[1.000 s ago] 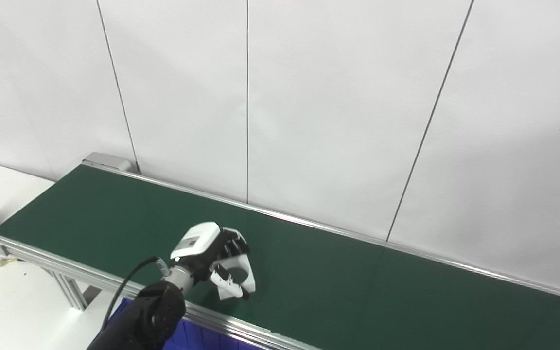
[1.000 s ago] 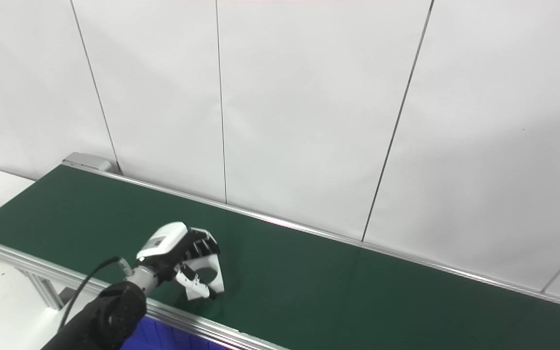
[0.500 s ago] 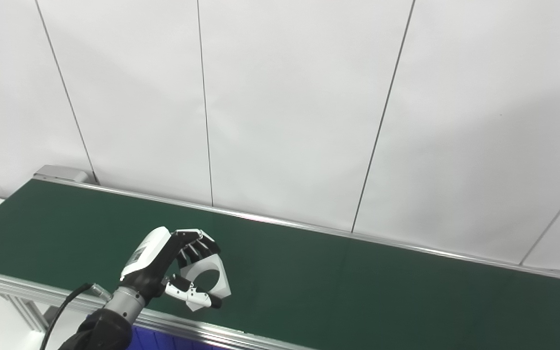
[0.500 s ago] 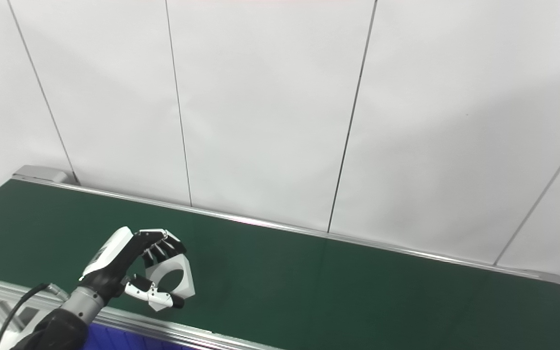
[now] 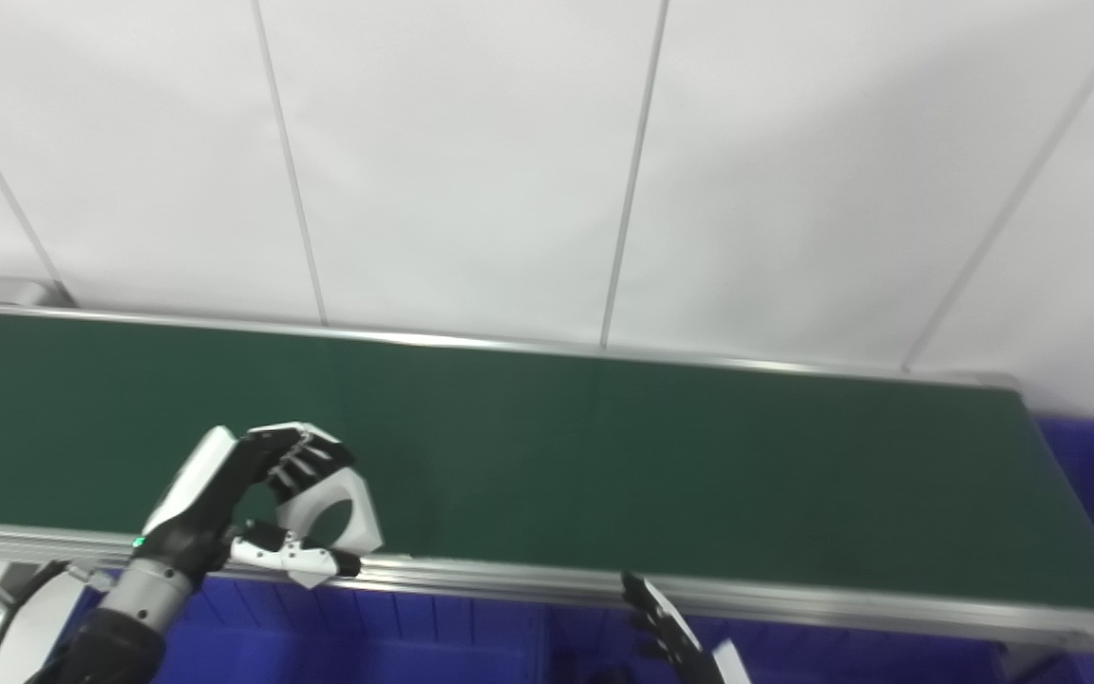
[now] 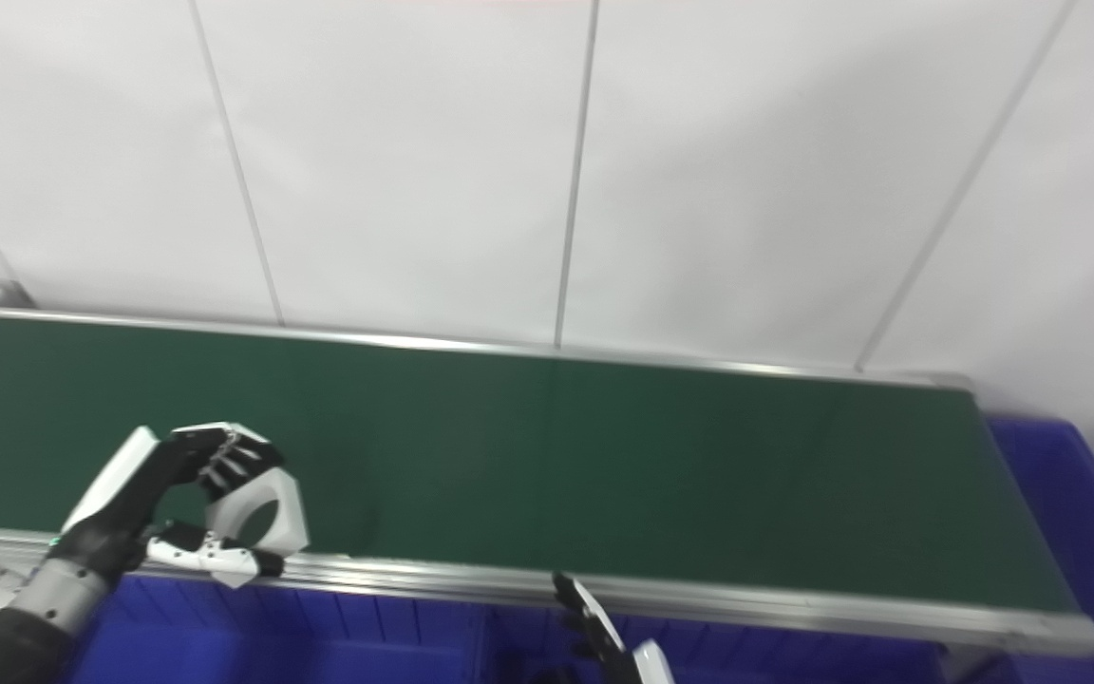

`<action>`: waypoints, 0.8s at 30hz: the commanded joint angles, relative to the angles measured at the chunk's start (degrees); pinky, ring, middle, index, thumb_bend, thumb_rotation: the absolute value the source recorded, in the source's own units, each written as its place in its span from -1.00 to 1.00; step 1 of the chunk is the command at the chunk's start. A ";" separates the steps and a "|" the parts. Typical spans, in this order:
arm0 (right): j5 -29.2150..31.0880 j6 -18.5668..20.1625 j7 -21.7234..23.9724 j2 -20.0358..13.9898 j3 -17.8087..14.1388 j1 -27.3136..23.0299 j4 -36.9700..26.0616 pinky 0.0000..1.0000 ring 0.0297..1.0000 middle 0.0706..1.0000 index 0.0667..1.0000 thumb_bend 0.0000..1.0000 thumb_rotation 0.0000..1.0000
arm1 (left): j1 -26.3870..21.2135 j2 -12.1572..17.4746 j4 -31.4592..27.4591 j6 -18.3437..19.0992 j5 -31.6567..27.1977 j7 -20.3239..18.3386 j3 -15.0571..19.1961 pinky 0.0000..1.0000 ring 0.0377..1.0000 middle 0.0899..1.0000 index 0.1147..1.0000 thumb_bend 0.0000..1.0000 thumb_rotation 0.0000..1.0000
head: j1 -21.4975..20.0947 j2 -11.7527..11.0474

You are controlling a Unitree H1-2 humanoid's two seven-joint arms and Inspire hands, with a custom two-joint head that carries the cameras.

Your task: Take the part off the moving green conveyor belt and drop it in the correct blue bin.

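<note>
Left eye view, lower left: left hand [image 5: 224,513] clamps white ring part [image 5: 333,503] at conveyor belt [image 5: 699,475] edge; carry level over blue bin [image 5: 395,646]; right hand [image 5: 666,632] fingers apart, idle.

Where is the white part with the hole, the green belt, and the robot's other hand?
white part [image 5: 354,518], left eye view, on its right side beside the hole
green belt [image 5: 699,475], left eye view, bare middle of its surface
right hand [image 6: 594,627], right eye view, on its dark fingers
</note>
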 commanded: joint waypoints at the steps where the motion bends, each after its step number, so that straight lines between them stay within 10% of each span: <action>1: -0.50 0.99 0.17 1.03 0.55 -0.53 -2.40 0.59 0.73 0.82 0.85 0.51 -0.37 | -0.18 0.81 -2.28 -1.44 -1.26 -0.16 0.84 -0.39 -0.29 -0.20 -0.08 -0.01 -1.00 | -0.49 1.12; 24: -0.75 4.51 1.16 0.68 0.18 0.41 -7.51 0.54 0.70 0.80 0.84 0.50 -0.55 | 7.77 -1.38 0.74 -6.76 5.52 -0.95 -6.23 -0.14 -0.16 -0.12 -0.12 0.00 -1.00 | 0.75 4.79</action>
